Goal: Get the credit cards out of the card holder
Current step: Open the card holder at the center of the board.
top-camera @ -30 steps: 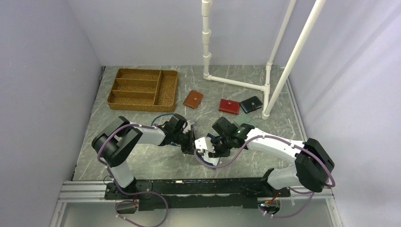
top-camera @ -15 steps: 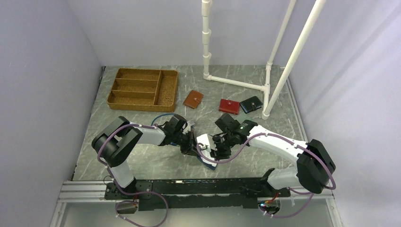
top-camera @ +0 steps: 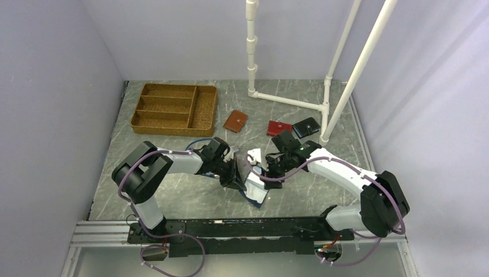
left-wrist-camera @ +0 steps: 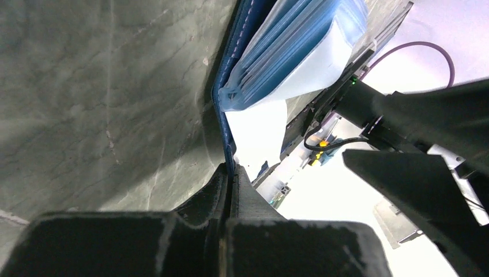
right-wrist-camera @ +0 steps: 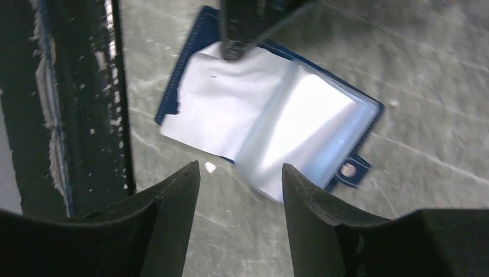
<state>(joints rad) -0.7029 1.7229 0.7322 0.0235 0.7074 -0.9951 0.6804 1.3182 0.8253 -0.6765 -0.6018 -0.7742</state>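
Note:
The navy blue card holder (top-camera: 255, 195) lies open on the grey table in front of the arm bases. In the right wrist view it (right-wrist-camera: 357, 104) shows a glossy pale inside and its snap tab (right-wrist-camera: 349, 170). A plain white inner leaf shows in its left half. I cannot tell single cards apart, and no dark card shows. My left gripper (left-wrist-camera: 232, 172) is shut on the holder's navy edge (left-wrist-camera: 226, 127) and also shows in the top view (top-camera: 235, 175). My right gripper (right-wrist-camera: 240, 173) is open and empty above the table, just short of the holder, and appears in the top view (top-camera: 264, 173).
A wicker tray (top-camera: 173, 108) stands at the back left. A tan-brown wallet (top-camera: 236, 121), a red wallet (top-camera: 278, 128) and a dark wallet (top-camera: 305, 127) lie behind the arms. A white pipe frame (top-camera: 288, 101) stands at the back right.
My right gripper has moved up slightly, still close to the card holder, with nothing in it. My left gripper has kept its hold.

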